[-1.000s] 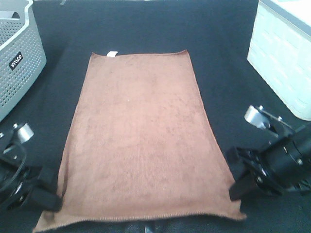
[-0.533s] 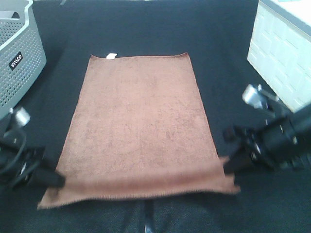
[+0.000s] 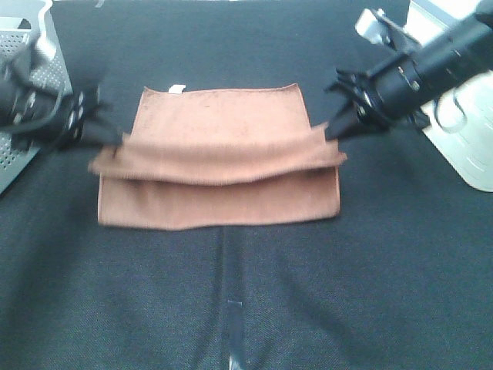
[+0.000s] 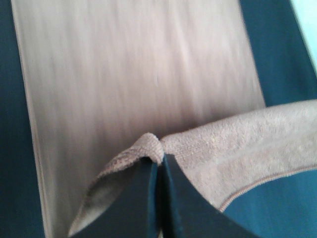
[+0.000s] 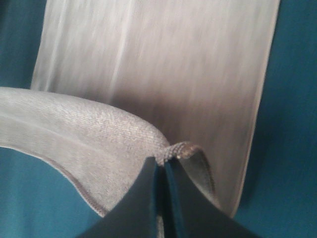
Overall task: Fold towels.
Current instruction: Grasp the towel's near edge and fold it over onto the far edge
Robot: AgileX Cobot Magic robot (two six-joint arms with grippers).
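From the high camera, the towel [image 3: 223, 204] lies on the dark table [image 3: 323, 293]. Its far short edge is flat, with a small white tag [image 3: 177, 89] at the far left corner. The near part is doubled back over the rest, so a fold forms the towel's near side. The other hem [image 3: 219, 166] is held up across the towel's middle and sags between the two arms. The left gripper [image 3: 108, 139] is at the towel's left edge, jaws clamped on that end of the raised hem. The right gripper [image 3: 337, 129] is at the towel's right edge, jaws clamped on the other end. A grey basket [image 3: 58, 62] stands off the towel's far left, and a white bin [image 3: 470, 154] off its right. Both arms are blurred.

In the left wrist view, the left gripper [image 4: 159, 166] has its black jaws pressed together on a pinched corner of the towel [image 4: 148, 64]. The hem runs away from this corner, above the flat cloth. The table [image 4: 282, 44] shows beside the towel.

In the right wrist view, the right gripper [image 5: 161, 166] likewise has its jaws closed on a bunched corner of the towel [image 5: 163, 64]. The raised hem curves off over the flat, blurred part, with the table [image 5: 292, 124] alongside.
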